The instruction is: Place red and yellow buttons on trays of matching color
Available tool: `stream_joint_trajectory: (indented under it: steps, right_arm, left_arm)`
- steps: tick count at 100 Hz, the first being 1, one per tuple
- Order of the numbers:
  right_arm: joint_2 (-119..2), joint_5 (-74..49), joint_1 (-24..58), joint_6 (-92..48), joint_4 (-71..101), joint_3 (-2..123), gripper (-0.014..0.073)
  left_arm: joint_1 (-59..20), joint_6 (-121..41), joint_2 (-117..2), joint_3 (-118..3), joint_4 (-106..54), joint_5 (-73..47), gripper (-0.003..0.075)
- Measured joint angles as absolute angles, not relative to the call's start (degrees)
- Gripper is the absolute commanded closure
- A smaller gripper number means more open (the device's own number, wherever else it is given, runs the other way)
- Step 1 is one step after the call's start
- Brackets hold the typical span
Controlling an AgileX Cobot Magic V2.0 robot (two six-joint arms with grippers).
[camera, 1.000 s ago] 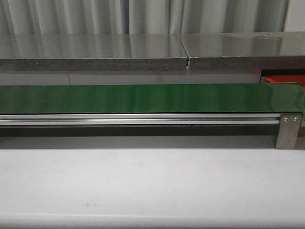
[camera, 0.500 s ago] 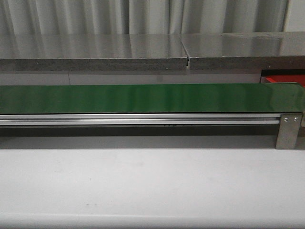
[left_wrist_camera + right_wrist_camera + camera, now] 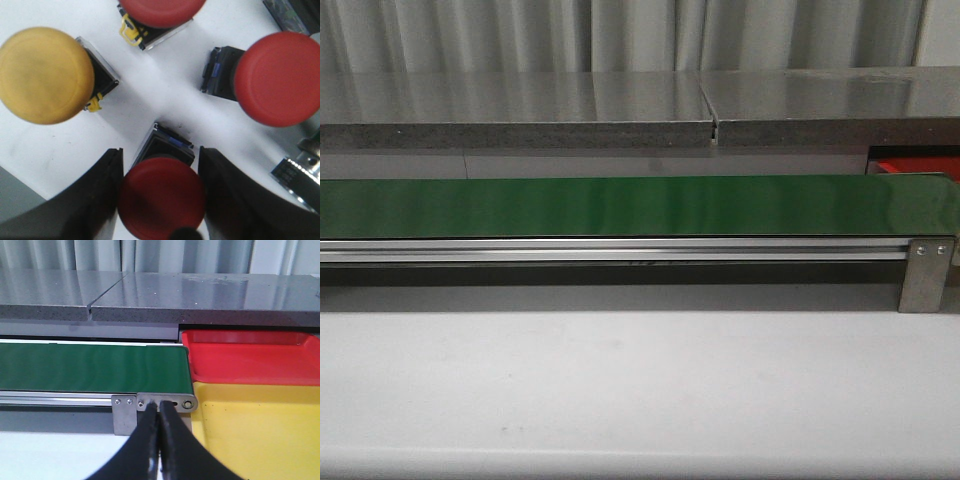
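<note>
Left wrist view: left hand (image 3: pixel 161 195) spread around red button (image 3: pixel 162 197), contact unclear; close squarely on it. Right hand (image 3: pixel 159 440) pressed together.

Green conveyor belt (image 3: pixel 620 206), white table (image 3: pixel 640 390), red tray (image 3: pixel 918 167) far right

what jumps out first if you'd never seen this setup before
Big mushroom buttons fill the left wrist view: a red button sits between the open left gripper's fingers, with a yellow button beside it. Past the shut right gripper, the red tray and yellow tray sit at the green conveyor belt's end.
</note>
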State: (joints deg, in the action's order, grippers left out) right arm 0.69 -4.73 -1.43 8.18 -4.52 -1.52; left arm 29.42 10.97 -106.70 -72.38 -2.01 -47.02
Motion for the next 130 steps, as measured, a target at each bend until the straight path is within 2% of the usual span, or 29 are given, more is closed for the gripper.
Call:
stream_joint_trajectory:
  steps: [9,38,57,74,102,130]
  right_arm:
    - [0.7,-4.7,-1.4,8.2,-4.5,-1.5,0.0602]
    - [0.7,-4.7,-1.4,8.2,-4.5,-1.5,0.0602]
    - [0.7,-4.7,-1.4,8.2,-4.5,-1.5,0.0602]
    - [0.7,-4.7,-1.4,8.2,-4.5,-1.5,0.0602]
    - [0.7,-4.7,-1.4,8.2,-4.5,-1.5,0.0602]
    - [0.7,-4.7,-1.4,8.2,-4.5,-1.5,0.0602]
  left_arm:
    - [29.4,10.5,-106.7,-72.4,-2.1,-47.3,0.0545]
    - [29.4,7.8,-100.8,-73.4,-2.4,-54.9,0.0545]
    - [28.3,5.5,-96.1,-82.1,-2.2,-62.0,0.0545]
    - [23.0,5.1,-96.0,-90.3,-2.2,-64.5,0.0545]
    - [14.8,5.0,-102.0,-96.1,-2.6,-66.3,0.0545]
    - [12.7,4.3,-108.9,-97.2,-2.7,-65.2,0.0545]
